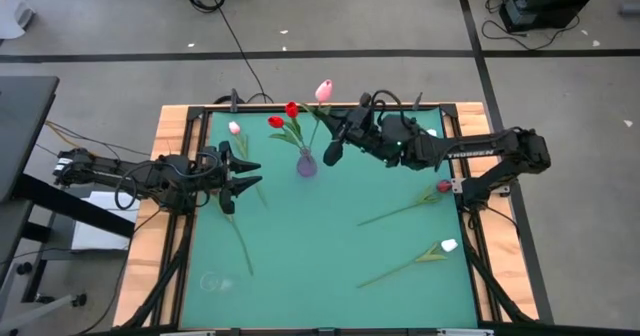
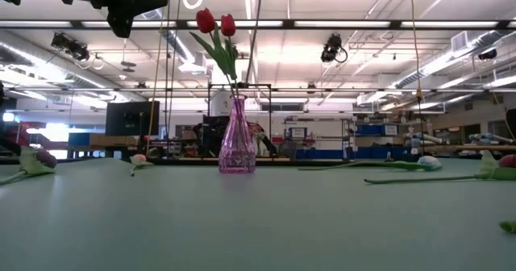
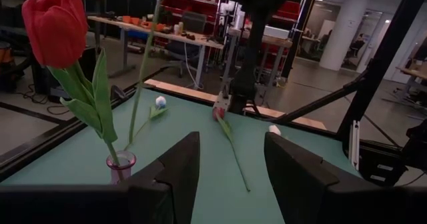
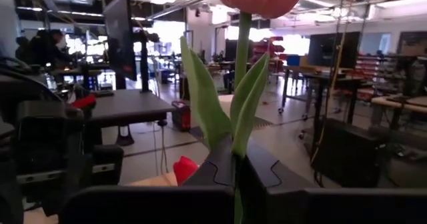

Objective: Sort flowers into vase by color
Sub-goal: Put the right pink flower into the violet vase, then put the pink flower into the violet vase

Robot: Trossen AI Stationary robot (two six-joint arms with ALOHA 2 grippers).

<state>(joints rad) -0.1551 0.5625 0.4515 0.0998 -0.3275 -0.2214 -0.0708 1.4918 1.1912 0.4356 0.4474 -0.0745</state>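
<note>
1. From above, my right claw (image 1: pixel 334 136) hangs just beside the small purple glass vase (image 1: pixel 307 163), its fingers pressed on the stem of a pink tulip (image 1: pixel 324 90). Two red tulips (image 1: pixel 284 116) already stand in that vase. My left claw (image 1: pixel 243 174) hovers spread and empty over the left side of the green surface (image 1: pixel 330 236). Near it lies a pale pink tulip (image 1: pixel 234 128). On the right lie a dark red tulip (image 1: pixel 443 186) and a white tulip (image 1: pixel 449 245).

2. At surface level, the vase stands upright with both red heads above its neck. More loose blooms lie at both edges.

3. My left wrist camera shows my two fingers (image 3: pixel 180 167) parted with nothing between them, one red tulip standing close ahead.

4. My right wrist camera shows the pink stem pinched at the fingertips and its head raised.

5. I judge the sorting under way: the reds are placed, the pink is in hand, and several flowers remain. I cannot pick out a second vase for other colours.
</note>
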